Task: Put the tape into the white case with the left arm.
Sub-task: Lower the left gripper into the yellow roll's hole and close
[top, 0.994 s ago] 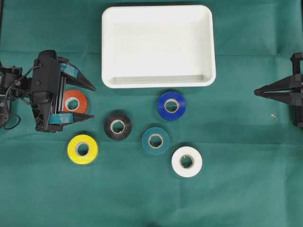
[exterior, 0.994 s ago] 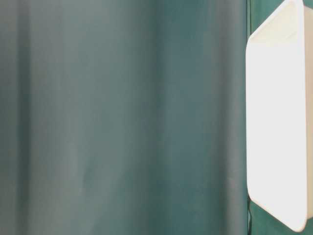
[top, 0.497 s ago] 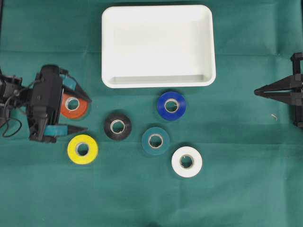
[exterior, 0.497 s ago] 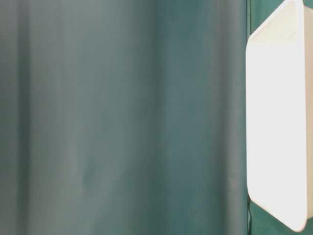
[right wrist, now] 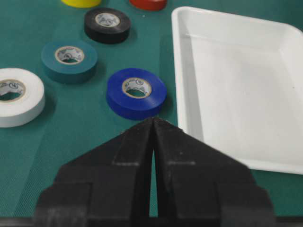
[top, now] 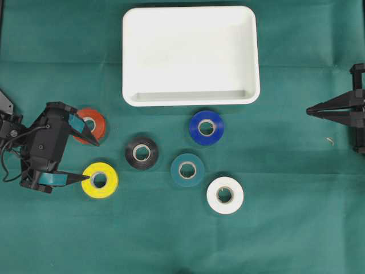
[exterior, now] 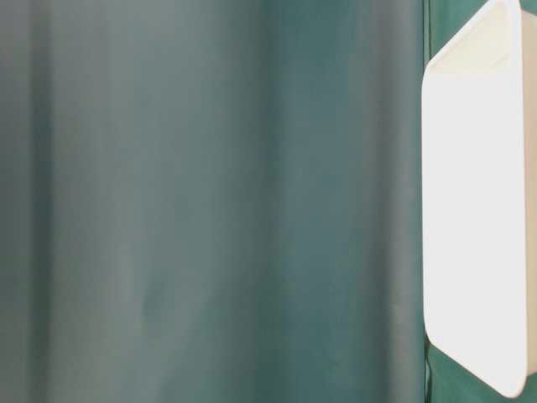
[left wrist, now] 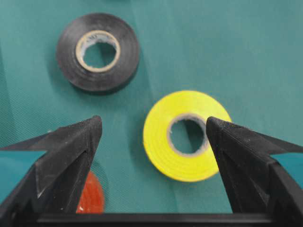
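- The left gripper (top: 90, 161) sits at the left edge of the overhead view, fingers wide apart and holding nothing; one tip lies over the orange roll (top: 90, 125), the other points at the yellow roll (top: 100, 180).
- From the wrist view, the yellow roll (left wrist: 187, 135) lies flat between the fingertips (left wrist: 71, 146), pushed toward the right one, which overlaps its rim; whether it touches I cannot tell. The black roll (left wrist: 98, 51) is farther ahead, upper left, and a sliver of orange shows under the left finger.
- The case (top: 191, 55) is at the top centre of the overhead view, with nothing in it, well apart from the yellow roll.
- Blue (top: 206, 127), teal (top: 187, 169) and white (top: 224, 195) rolls lie in the middle, untouched.
- The right gripper (top: 313, 110) rests at the right edge with its fingers pressed together, holding nothing.
- My read: this is the approach step, with the yellow roll as the likely pick and no roll yet gripped.
- Next it would need to centre the roll between the fingers, come down, close across its outer wall, then lift and carry it up and right to the case.
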